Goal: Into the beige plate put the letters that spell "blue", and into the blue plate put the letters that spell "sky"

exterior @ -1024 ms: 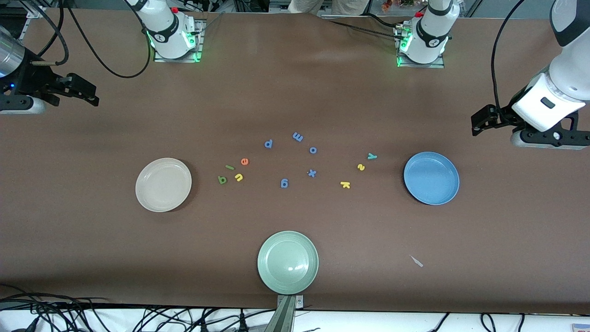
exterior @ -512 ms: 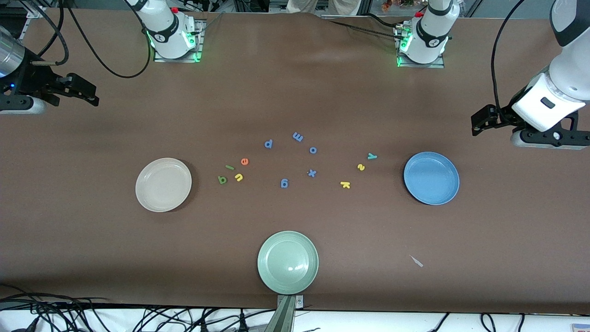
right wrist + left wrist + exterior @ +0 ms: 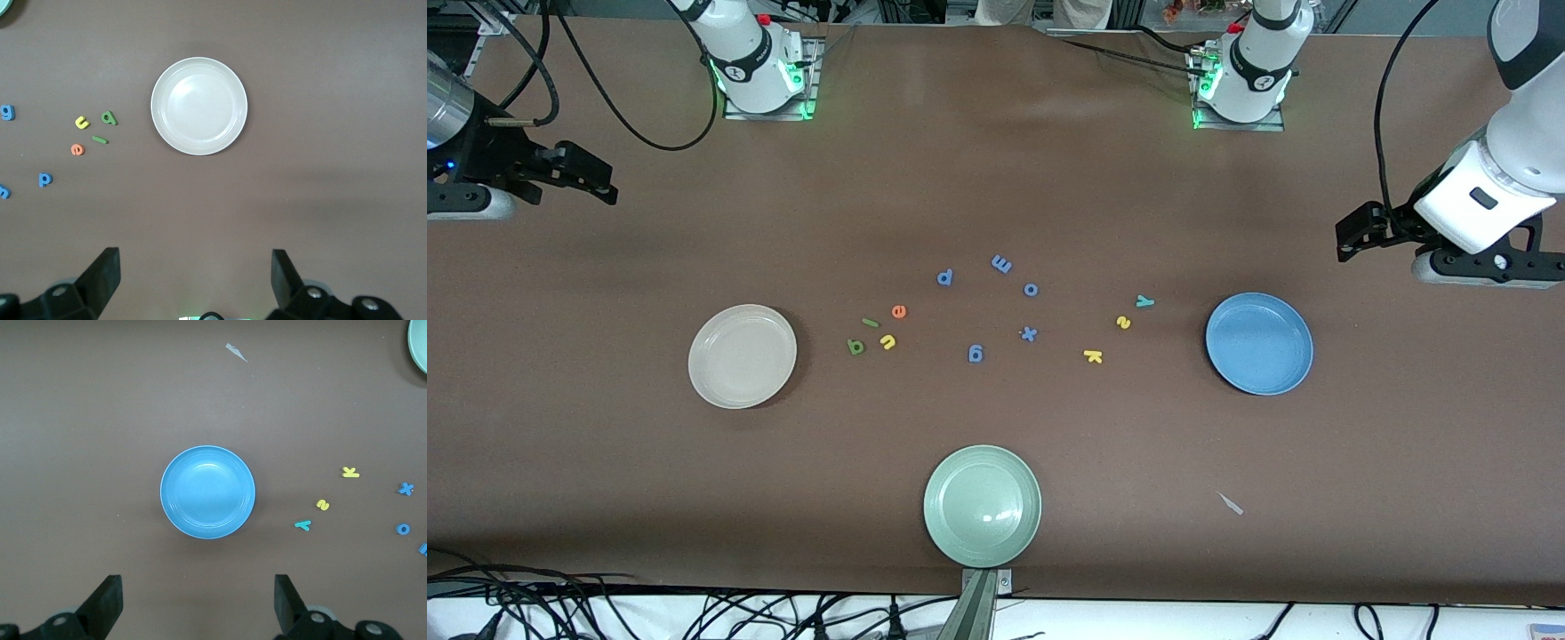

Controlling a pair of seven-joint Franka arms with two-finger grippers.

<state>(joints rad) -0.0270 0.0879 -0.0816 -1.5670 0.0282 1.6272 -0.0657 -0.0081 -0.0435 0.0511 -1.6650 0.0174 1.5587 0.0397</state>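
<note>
The dark green b, light green l, yellow u and orange e lie on the table beside the beige plate. Beside the blue plate lie the yellow s, yellow k and teal y. Both plates hold nothing. My right gripper hangs open and empty over its end of the table, and its wrist view shows the beige plate. My left gripper hangs open and empty over its own end, looking down on the blue plate.
A pale green plate sits near the front camera's edge. Several blue letters, among them a p, an x and a g, lie between the two letter groups. A small white scrap lies nearer the camera than the blue plate.
</note>
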